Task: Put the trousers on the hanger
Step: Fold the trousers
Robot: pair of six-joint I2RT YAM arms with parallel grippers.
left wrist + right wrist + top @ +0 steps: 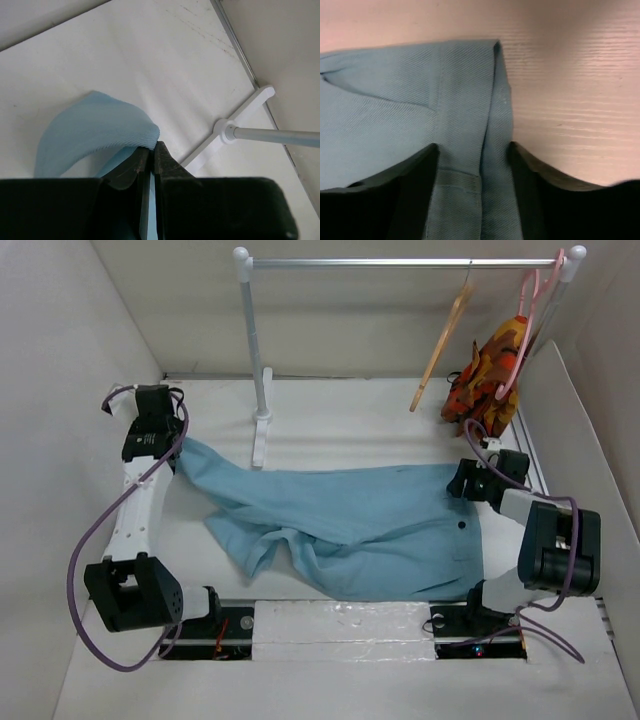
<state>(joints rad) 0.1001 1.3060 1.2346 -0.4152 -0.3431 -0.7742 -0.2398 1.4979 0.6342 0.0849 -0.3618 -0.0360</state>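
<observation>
The light blue trousers (350, 525) lie spread across the table, legs to the left and waistband with its dark button (462, 525) to the right. My left gripper (176, 447) is shut on the end of a leg; in the left wrist view its jaws (151, 148) pinch a fold of the blue cloth (95, 130). My right gripper (462, 480) is open at the far waistband corner, its fingers (432, 152) either side of the waistband edge (470, 100). The tan wooden hanger (443, 345) hangs by its hook from the rail.
A white clothes rack has its post (255, 350) and foot (261, 440) just behind the trousers; the foot also shows in the left wrist view (230, 131). A pink hanger (526, 325) with an orange patterned garment (488, 375) hangs at the rail's right end. White walls enclose the table.
</observation>
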